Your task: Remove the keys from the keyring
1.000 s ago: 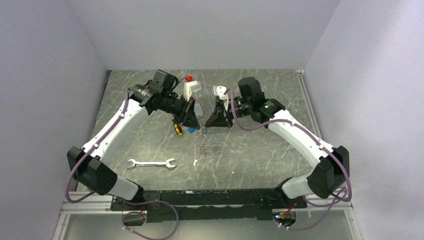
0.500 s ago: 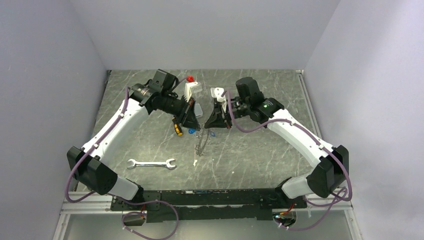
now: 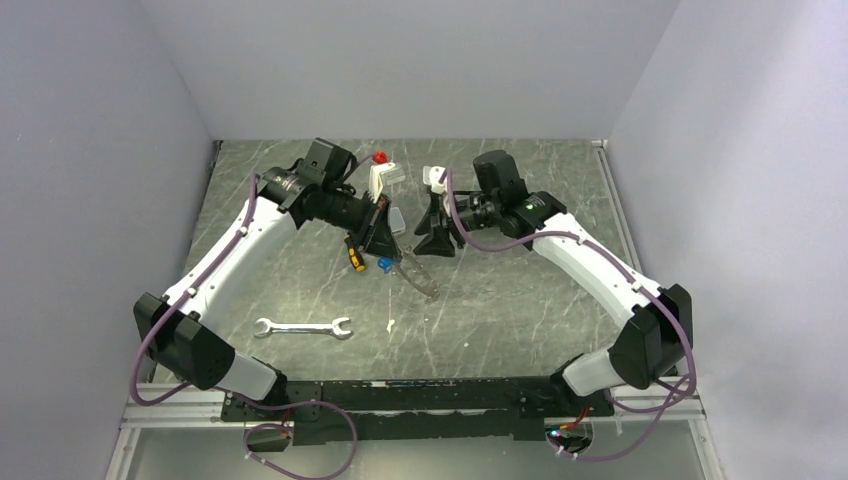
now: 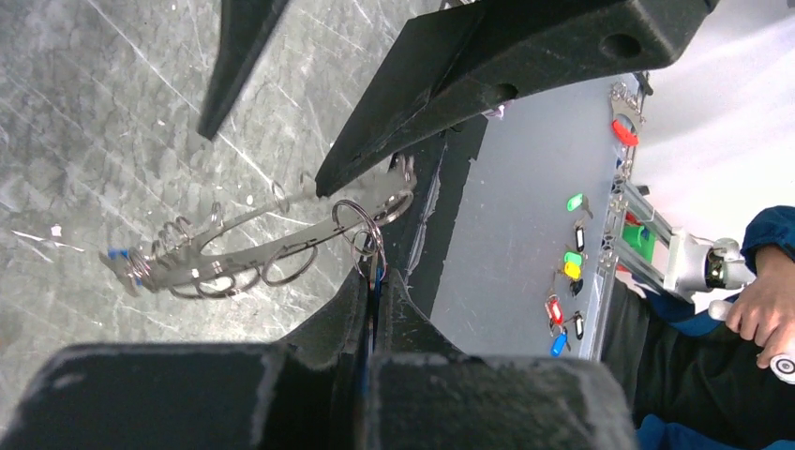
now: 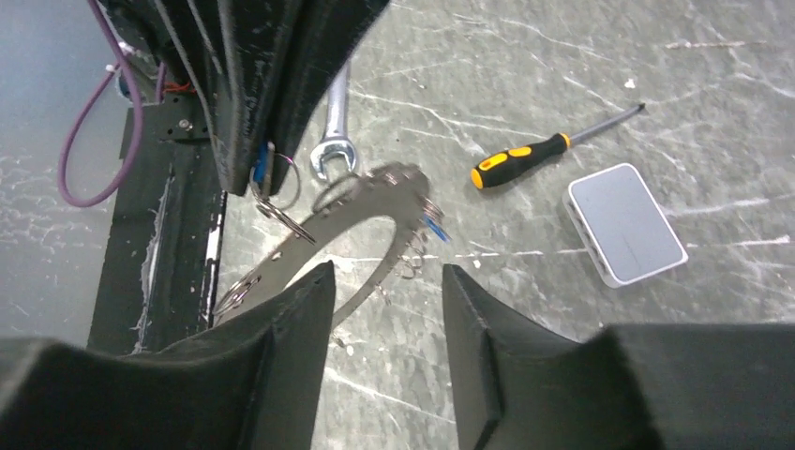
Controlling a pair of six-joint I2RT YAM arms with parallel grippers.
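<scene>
Large thin grey metal keyring [image 3: 420, 277]: freshly released by right gripper [image 5: 384, 272], jaws wide, empty. Now slants towards grey marbled worktop [image 3: 520, 310], hung from tiny blue-headed key [image 5: 258, 173] pinched in left gripper [image 4: 374, 292] jaws. Key not yet off.

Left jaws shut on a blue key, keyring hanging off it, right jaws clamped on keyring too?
No: right wrist view shows the right gripper open, jaws apart, not clamping the keyring. Left gripper is shut on the blue key, keyring hanging off it.
</scene>
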